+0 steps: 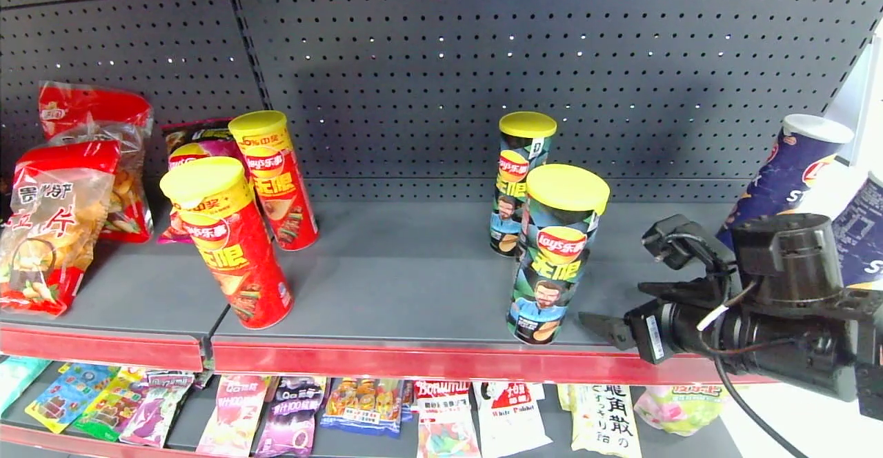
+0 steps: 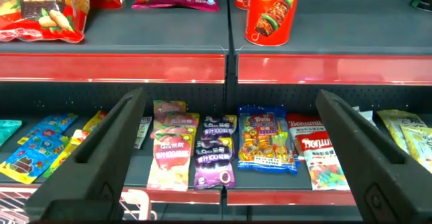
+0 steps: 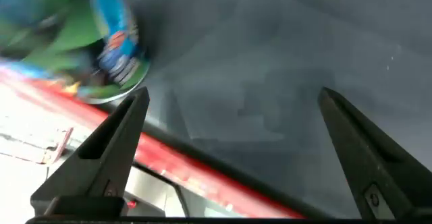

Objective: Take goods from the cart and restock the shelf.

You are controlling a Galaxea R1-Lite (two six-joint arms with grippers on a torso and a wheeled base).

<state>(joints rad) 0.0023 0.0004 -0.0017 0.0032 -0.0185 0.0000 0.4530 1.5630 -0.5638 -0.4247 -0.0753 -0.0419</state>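
Observation:
Two green-and-black chip cans with yellow lids stand mid-shelf, one at the front edge (image 1: 555,254) and one behind it (image 1: 521,168). My right gripper (image 1: 607,327) hangs open and empty just right of the front can, level with its base. In the right wrist view the right gripper (image 3: 233,96) spreads its fingers over bare grey shelf (image 3: 270,62), and the can's foot (image 3: 111,55) lies off to one side, apart from it. My left gripper (image 2: 229,96) is open and empty, held lower, facing the red shelf lip (image 2: 229,65).
Two red cans (image 1: 227,241) (image 1: 274,178) stand at the left, with a pink bag (image 1: 196,142) behind them and chip bags (image 1: 55,223) further left. Blue cans (image 1: 786,168) lean at the far right. Snack packets (image 2: 216,156) fill the lower shelf. The grey shelf (image 1: 407,265) lies bare between the cans.

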